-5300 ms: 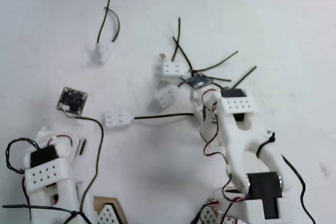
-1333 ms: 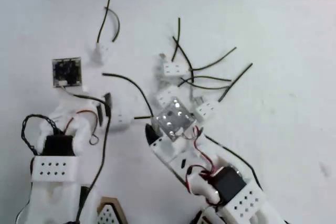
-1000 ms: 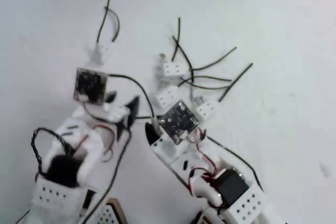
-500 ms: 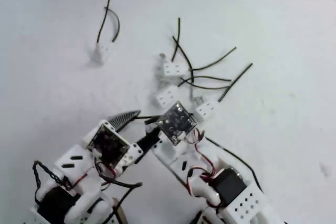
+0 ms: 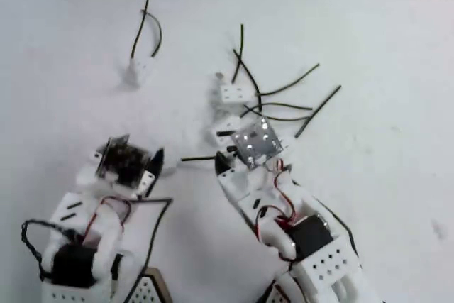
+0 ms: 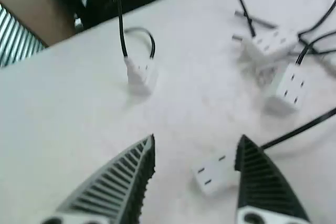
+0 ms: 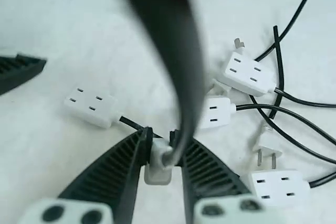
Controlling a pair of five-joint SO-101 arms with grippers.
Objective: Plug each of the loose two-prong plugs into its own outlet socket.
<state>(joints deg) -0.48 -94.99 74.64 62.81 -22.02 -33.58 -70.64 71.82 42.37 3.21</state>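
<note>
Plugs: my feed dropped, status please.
Right end effector shut on plug. Left end effector open around socket. Socket's cord lies by the plug.

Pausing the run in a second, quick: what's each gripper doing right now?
Left gripper: open, holding nothing; a white outlet socket lies on the table between its fingers.
Right gripper: shut on a white plug.

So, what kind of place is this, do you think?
Probably a robotics lab or workshop bench, not a home. A plain white table carries two small robot arms, left and right, with exposed wiring, and loose short-corded outlet sockets lie scattered between them.
</note>
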